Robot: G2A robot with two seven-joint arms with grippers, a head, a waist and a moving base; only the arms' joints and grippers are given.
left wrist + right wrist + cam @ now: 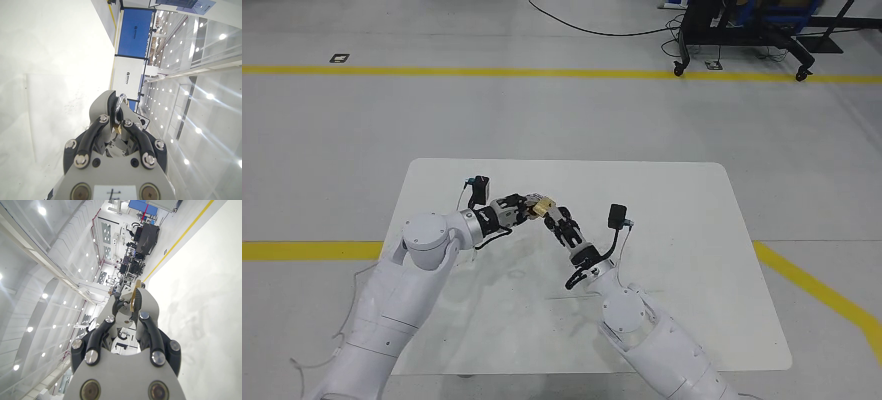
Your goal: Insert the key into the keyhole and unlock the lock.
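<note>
While both arms are hanging above the white table (pixel 682 250), the left gripper (pixel 118 107) is clamping narrowly on a brass padlock (pixel 539 206). Its silver shackle (pixel 119 100) is sitting between the two pads and arching just past the fingertips. The right gripper (pixel 130 297) is holding nothing, with the padlock's brass body by one ribbed pad. Its fingers are standing apart and opening, and the edge of the padlock's body is poking a little beyond their tips.

Judging from this, the picking up is done: the left gripper is carrying the padlock off the table, and the two sets of fingertips are meeting almost tip to tip with the padlock between them. The insertion itself is looking finished. No bare key end is showing beyond the right fingertips, and the keyhole is hiding from every view, so I cannot tell how deep the key is sitting. Turning the key and freeing the shackle are remaining.

Open room is lying all around both grippers, with the table's edges well apart from the fingers. The only tight spot is the gap between the opposing fingertips. The left pads pressing on the shackle may be hindering its release.
</note>
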